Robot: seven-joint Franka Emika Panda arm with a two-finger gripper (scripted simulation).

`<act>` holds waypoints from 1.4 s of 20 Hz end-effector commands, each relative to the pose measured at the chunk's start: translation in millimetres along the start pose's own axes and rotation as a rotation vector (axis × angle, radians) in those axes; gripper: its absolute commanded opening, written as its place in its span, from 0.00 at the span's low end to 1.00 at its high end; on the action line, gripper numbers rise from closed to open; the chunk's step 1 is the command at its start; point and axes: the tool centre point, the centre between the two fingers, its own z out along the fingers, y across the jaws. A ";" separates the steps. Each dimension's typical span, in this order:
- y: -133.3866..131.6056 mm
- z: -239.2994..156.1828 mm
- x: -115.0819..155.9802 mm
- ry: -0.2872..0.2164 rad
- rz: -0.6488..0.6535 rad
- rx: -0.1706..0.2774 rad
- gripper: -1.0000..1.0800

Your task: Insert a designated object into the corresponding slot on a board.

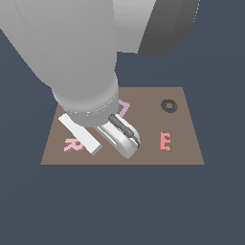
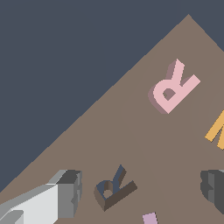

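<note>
The light-pink R block (image 2: 175,87) lies flat on the brown board (image 2: 127,135), apart from my gripper; in the exterior view the R block (image 1: 72,144) sits near the board's (image 1: 184,155) left corner. The dark R-shaped slot (image 2: 114,189) shows in the wrist view between my two fingers, closer to the light grey finger (image 2: 65,192) than to the dark one (image 2: 213,187). My gripper (image 2: 141,188) is open and holds nothing. In the exterior view the arm's hand (image 1: 119,136) hides the slot.
A salmon-pink E (image 1: 165,141) lies on the board at the exterior view's right, with a dark ring-shaped O recess (image 1: 168,105) behind it. An orange letter (image 2: 217,131) lies beside the R. A lilac piece (image 1: 124,109) peeks out by the arm.
</note>
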 end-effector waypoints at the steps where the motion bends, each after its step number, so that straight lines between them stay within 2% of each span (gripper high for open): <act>1: 3.8 9.6 15.0 0.001 0.121 0.001 0.96; 8: 20.8 32.7 47.9 0.000 0.413 0.003 0.96; 15: 39.0 49.2 67.7 0.000 0.623 0.005 0.96; 22: 52.3 59.2 77.2 -0.001 0.749 0.006 0.96; 28: 56.6 62.3 79.5 -0.001 0.788 0.007 0.96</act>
